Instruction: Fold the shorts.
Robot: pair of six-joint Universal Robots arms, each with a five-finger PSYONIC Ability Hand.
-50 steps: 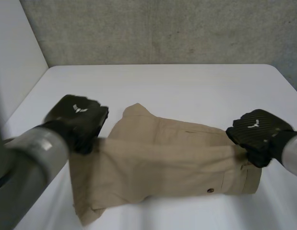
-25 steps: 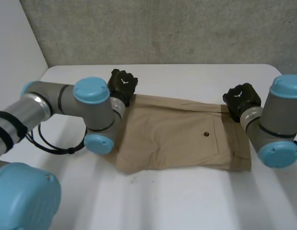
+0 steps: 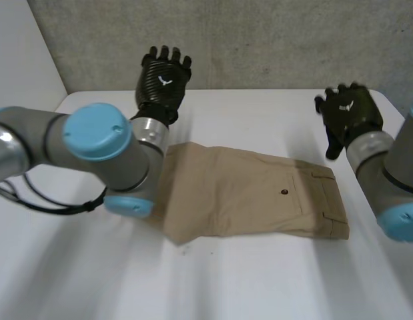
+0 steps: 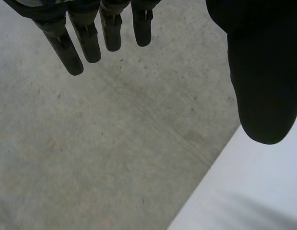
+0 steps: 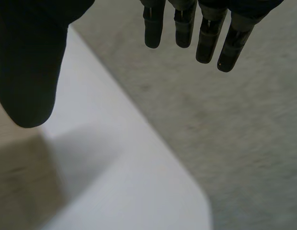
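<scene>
— Black left robot hand (image 3: 163, 83) hovers over the far edge of the desk (image 3: 259, 120), fingers spread, empty. Why?
— Likely to stay clear of the shorts (image 3: 253, 200), folded flat mid-desk. The right robot hand (image 3: 349, 113), equally splayed and empty, hangs near the far right corner.

Shorts (image 3: 253, 193): one tan pair.
Button (image 3: 283, 192): one, dark, on the shorts.
Worktop (image 3: 259, 120): one, white.
Robot arms: two, the left arm (image 3: 93, 143) and the right arm (image 3: 386, 180).
Hands: two, black, the left hand (image 3: 163, 81) and the right hand (image 3: 349, 113).
</scene>
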